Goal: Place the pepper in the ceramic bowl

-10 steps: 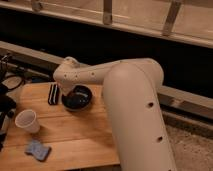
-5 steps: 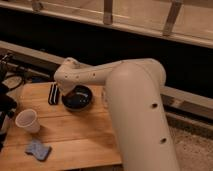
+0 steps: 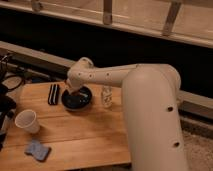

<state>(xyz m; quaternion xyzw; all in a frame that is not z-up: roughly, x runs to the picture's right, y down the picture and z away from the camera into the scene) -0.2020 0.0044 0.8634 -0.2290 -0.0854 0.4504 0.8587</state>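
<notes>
The dark ceramic bowl [image 3: 76, 99] sits at the back of the wooden table [image 3: 75, 132]. My gripper [image 3: 75, 93] reaches down from the white wrist into the bowl's left half, and the wrist covers most of it. The pepper is hidden; I cannot make it out in the bowl or at the gripper.
A small pale bottle [image 3: 106, 96] stands just right of the bowl. A black flat object [image 3: 53, 93] lies left of it. A white paper cup [image 3: 27, 121] stands at the left and a blue sponge [image 3: 37, 149] lies near the front left corner. My large white arm [image 3: 150, 115] covers the table's right side.
The arm has shifted to the right. The gripper stays over the bowl and nothing on the table has moved.
</notes>
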